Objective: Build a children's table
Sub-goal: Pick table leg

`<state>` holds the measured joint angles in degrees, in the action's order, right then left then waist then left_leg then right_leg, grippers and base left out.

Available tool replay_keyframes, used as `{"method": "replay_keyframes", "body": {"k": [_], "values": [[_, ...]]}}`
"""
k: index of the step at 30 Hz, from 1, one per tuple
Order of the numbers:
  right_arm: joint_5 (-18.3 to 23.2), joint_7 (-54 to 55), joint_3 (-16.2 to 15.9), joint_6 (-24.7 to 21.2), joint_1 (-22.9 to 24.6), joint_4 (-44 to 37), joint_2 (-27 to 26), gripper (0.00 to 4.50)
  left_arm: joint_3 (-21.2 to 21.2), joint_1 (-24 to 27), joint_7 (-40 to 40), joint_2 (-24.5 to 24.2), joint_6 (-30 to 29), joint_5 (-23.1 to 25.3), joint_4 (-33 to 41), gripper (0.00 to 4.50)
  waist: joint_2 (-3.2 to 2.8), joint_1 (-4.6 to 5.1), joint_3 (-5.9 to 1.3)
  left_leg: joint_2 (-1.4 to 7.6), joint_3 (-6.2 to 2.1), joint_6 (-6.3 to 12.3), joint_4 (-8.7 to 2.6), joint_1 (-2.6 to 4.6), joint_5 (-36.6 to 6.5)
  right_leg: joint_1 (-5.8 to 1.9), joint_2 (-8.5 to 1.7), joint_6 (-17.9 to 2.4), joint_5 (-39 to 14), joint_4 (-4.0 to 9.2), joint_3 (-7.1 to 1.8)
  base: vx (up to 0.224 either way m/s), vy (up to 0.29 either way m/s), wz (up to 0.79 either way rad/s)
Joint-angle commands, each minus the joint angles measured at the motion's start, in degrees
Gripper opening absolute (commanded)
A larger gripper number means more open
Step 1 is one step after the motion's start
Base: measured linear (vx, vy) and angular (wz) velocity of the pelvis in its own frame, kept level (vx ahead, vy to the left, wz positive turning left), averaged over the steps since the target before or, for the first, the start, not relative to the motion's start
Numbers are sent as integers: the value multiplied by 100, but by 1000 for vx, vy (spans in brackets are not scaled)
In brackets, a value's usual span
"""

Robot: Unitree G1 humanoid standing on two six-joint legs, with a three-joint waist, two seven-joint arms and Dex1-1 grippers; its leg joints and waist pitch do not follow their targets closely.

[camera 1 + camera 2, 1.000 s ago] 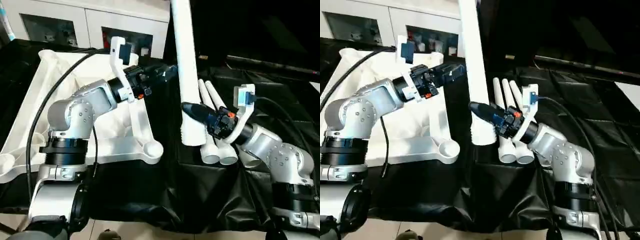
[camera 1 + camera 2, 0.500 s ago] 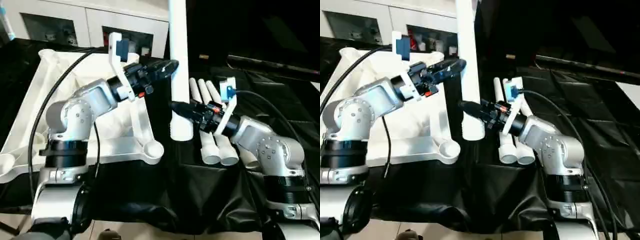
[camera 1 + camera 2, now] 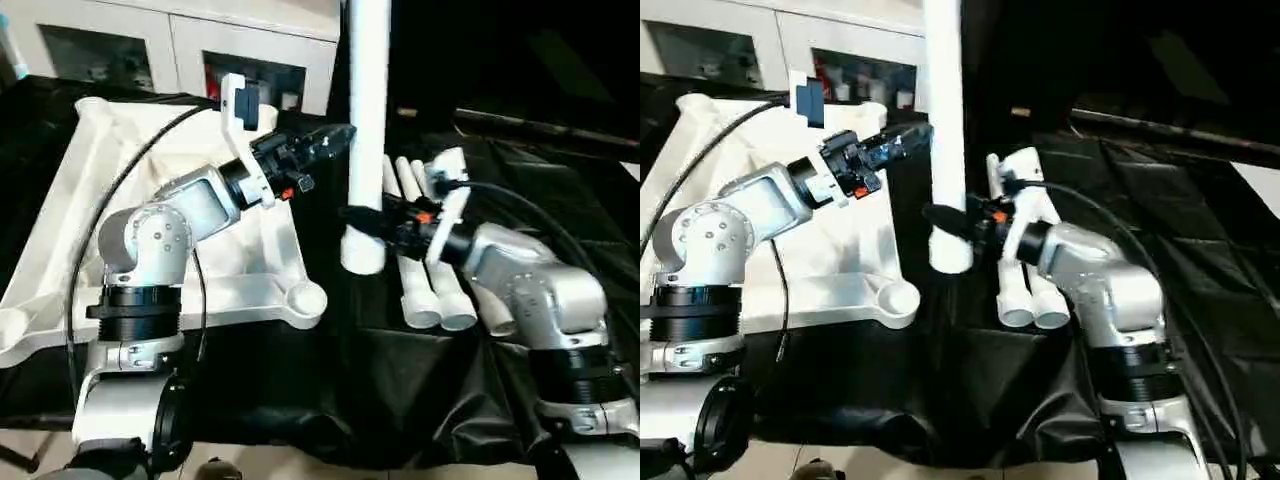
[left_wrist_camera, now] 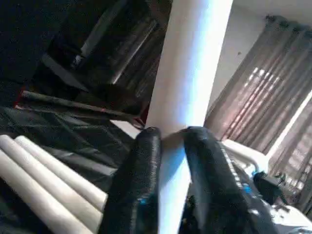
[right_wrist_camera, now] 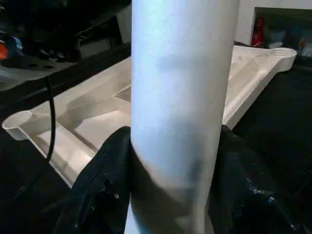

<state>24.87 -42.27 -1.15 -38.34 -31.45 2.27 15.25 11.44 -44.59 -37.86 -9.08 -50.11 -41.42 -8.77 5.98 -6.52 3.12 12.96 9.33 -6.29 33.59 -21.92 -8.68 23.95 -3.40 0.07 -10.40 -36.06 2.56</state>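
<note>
Leg [image 3: 366, 120]: smooth white plastic tube, upright, flared lower end above black crinkled cloth [image 3: 420, 390] covering table. Right gripper [image 3: 362, 216] jaws clenched round it low; left gripper [image 3: 338, 133] jaws meet its side higher. Tabletop [image 3: 75, 190], white, ribbed underside up, round corner sockets, at left edge. Three more legs [image 3: 432, 295] lying beside. White glass-door cabinet [image 3: 190, 50] behind.

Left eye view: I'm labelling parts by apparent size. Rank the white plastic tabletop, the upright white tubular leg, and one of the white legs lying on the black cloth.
1. White plastic tabletop, clearly largest.
2. Upright white tubular leg; it stands nearer the camera, so its lead is unsure.
3. Lying white leg, partly hidden by the right arm.
</note>
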Motion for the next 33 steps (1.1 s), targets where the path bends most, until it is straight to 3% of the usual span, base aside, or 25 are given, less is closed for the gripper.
{"method": "replay_keyframes", "body": {"k": [1, 7, 11, 16, 17, 21, 27, 31, 33], "values": [[-57, -43, -217, 94, -134, -105, -1, 189, -162, -162, 52, 127, -21, -90, 69, 139, -71, -10, -382, -36, 73, -294, -360, 88, -1170, -327, -303, -704, -1194, 451, -172, 0, 0, 0], [-199, 49, -256, 172, -169, -59, -47, 189, -442, -37, -217, 106, 335, 165, 295, 180, -79, -5, -374, -26, 67, -271, -372, 92, -1222, -323, -306, -647, -1267, 467, -174, 0, 0, 0], [-202, 130, -279, 112, -249, -52, -75, 189, -1105, 129, -343, -125, 1076, 978, 314, 180, -81, -10, -373, -9, 48, -269, -392, 94, -1228, -326, -316, -549, -1341, 491, -175, 0, 0, 0], [-206, 136, -284, 99, -258, -57, -63, 188, -991, 89, -373, -108, 749, 742, 254, 218, -88, 10, -379, -22, 70, -332, -369, 99, -1197, -319, -303, -647, -1185, 437, -178, 0, 0, 0], [-207, 127, -288, 97, -258, -57, -53, 188, -1034, 99, -390, -134, 849, 819, 258, 245, -89, 11, -382, -25, 72, -325, -365, 97, -1188, -321, -301, -668, -1145, 436, -179, 0, 0, 0], [-253, 90, -349, 98, -259, -81, -14, 188, -1246, 169, -392, -191, 1384, 1211, 162, 261, -82, 9, -381, -21, 68, -294, -373, 96, -1170, -327, -303, -634, -1127, 447, -181, 0, 0, 0], [-336, 52, -484, 152, -244, -127, 34, 188, -869, 1, 98, 21, 1183, 1092, -166, 261, -79, 5, -385, -24, 72, -318, -361, 90, -1180, -337, -310, -698, -1096, 430, -184, 0, 0, 0], [-343, 91, -486, 171, -252, -116, 23, 188, -687, -124, 308, 56, 1175, 1072, -428, 227, -74, -3, -386, -36, 73, -304, -356, 93, -1172, -329, -308, -654, -1198, 453, -183, 0, 0, 0], [-347, 134, -474, 188, -276, -86, 23, 188, -385, -265, 503, 126, 1142, 911, -636, 216, -68, -2, -389, -38, 72, -305, -353, 96, -1160, -330, -304, -658, -1170, 443, -180, 0, 0, 0]]}}
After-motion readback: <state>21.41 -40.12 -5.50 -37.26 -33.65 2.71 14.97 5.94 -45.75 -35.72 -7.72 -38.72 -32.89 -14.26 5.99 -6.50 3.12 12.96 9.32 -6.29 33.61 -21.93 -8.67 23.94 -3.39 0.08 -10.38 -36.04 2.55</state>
